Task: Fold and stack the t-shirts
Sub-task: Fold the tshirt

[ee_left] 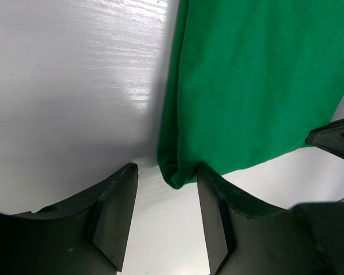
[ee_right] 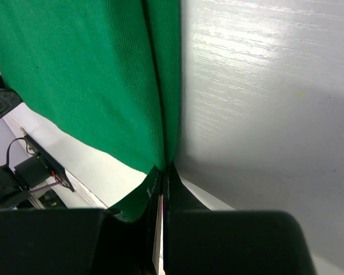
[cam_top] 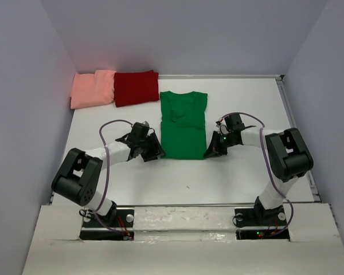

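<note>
Only the overhead view takes in the whole white table (cam_top: 241, 177) and all three shirts. The bright green t-shirt (cam_top: 183, 123) lies flat mid-table, folded into a long narrow panel with its neck end away from the arms. The folded dark red t-shirt (cam_top: 136, 87) and the folded salmon-pink t-shirt (cam_top: 93, 89) sit side by side, touching, in the far left corner. Neither wrist camera shows those two.

The left gripper (cam_top: 156, 153) is at the green shirt's near left corner and the right gripper (cam_top: 213, 150) at its near right corner. The left wrist view shows its jaws standing apart, low over the table. The rounded corner of the shirt lies in the gap between them, closer to the right-hand finger. Whether cloth and finger touch cannot be told. The right wrist view shows its jaws pressed together on the doubled edge of green fabric at that corner, with a scrap of green showing beside one finger.

From above, both sets of fingertips are dark shapes and their spacing cannot be read. Each wrist view cuts the shirt off, leaving the neck end out of frame. The opposite gripper appears in each only as a dark sliver at the edge.
</note>
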Robot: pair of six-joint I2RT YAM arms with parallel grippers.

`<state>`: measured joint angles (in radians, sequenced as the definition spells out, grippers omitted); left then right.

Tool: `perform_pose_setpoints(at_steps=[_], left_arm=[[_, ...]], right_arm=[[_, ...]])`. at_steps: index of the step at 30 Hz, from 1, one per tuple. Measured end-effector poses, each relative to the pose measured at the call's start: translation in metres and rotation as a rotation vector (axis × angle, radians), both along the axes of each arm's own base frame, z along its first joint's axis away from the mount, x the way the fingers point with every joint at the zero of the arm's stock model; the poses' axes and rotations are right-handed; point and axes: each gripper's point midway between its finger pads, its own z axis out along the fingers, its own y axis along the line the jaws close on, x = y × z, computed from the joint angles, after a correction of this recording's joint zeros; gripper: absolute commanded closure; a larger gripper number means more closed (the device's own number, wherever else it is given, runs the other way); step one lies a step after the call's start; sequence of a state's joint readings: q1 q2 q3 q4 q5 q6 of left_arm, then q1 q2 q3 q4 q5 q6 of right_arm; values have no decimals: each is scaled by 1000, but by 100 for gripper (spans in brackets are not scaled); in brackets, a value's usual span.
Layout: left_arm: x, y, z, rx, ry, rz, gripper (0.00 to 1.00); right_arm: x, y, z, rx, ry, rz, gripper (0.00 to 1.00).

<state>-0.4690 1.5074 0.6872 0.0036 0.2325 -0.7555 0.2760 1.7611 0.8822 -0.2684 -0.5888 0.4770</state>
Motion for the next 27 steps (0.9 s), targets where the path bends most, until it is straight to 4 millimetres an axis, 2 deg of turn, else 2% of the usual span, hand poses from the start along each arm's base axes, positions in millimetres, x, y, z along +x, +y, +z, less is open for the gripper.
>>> perform_pose_setpoints(at_steps=[2,3,4,5,7,10,14,22,27], left_arm=[[1,-1,0,-3,-2,-2,41],[1,-1,0,-6,-4,-2,45],[2,-2,0,-9,-5,-3,53],[2,-3,0,-12,-5,-5,65],[2,-4,-1,-20,-2,-9,77],[2,-7,-3,-32,6,-13,84],[2,-12,-6,-58,11,-24,100],[0,-20,-6,-112,9,-36,100],[-12,-19,-6,-126,19,-41,100]], right_arm=[[0,0,0,0,-1,1,100],[0,0,0,0,-1,1,100],[0,0,0,0,-1,1,100],[0,0,0,0,-1,1,100],[0,0,0,-1,-1,1,100],[0,0,0,-2,-1,1,100],[0,0,0,-2,0,1,100],[-1,-1,1,-12,13,8,100],[-10,-6,3,-36,39,20,100]])
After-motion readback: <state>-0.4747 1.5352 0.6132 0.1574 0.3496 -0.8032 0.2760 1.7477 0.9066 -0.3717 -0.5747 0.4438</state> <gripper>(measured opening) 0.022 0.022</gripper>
